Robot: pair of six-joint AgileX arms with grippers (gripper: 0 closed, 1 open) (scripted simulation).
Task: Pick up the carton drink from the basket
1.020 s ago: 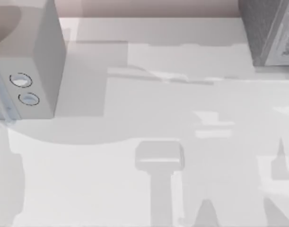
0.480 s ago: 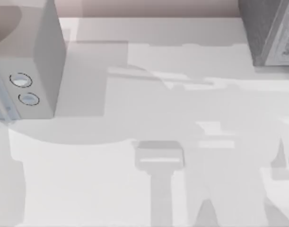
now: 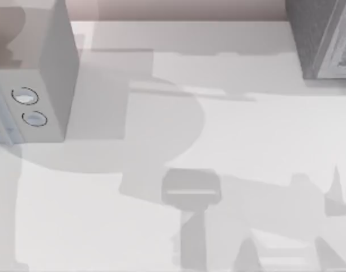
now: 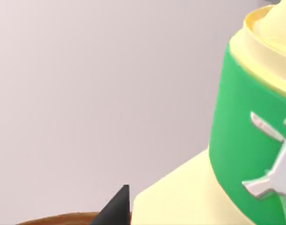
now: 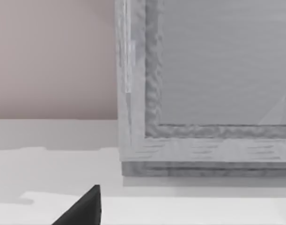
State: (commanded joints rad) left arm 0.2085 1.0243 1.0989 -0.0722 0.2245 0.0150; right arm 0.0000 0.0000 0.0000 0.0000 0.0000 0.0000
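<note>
Several grey shadows on the pale white tabletop (image 3: 105, 226) have shifted since half a second ago: the broad rounded one has spread toward the middle, and the angular shapes at the right have dropped lower. The grey box with two round dials (image 3: 42, 85) at the left edge and the textured grey block (image 3: 320, 39) at the top right have stayed put.

Close before the left wrist camera stands the carton drink (image 4: 255, 154), a pale yellow bottle with a green band, cut off by the frame. Beside it pokes one dark tip of the left claw (image 4: 117, 208); whether it grips I cannot tell. A dark tip of the right claw (image 5: 82, 208) hangs over the tabletop, its state equally unclear.
</note>
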